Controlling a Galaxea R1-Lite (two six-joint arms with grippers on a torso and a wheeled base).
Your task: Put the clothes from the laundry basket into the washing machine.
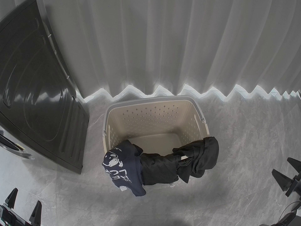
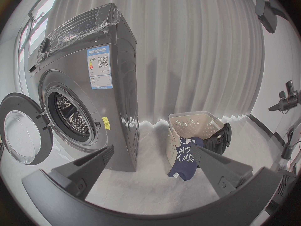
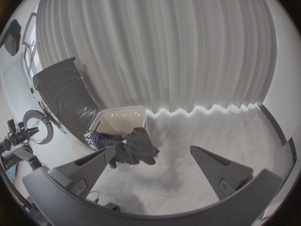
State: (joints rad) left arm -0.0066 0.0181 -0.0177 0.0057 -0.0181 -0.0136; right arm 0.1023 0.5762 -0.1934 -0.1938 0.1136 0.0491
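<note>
The left gripper (image 1: pixel 26 196) and right gripper (image 1: pixel 281 165) hang spread and empty as clothes (image 1: pixel 158 168) drape the laundry basket's (image 1: pixel 156 101) near rim (washing machine (image 2: pixel 122 110) door open). A thick-fold pinch looks wisest.

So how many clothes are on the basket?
2: a navy shirt over the basket's near rim, a black garment beside it toward the right corner. The black one may be two pieces.

It looked like a laundry room at home. A grey washing machine (image 2: pixel 120 104) stood by a long white curtain (image 1: pixel 175 35), with a laundry basket (image 1: pixel 153 114) on the stone floor (image 1: pixel 250 154).
</note>
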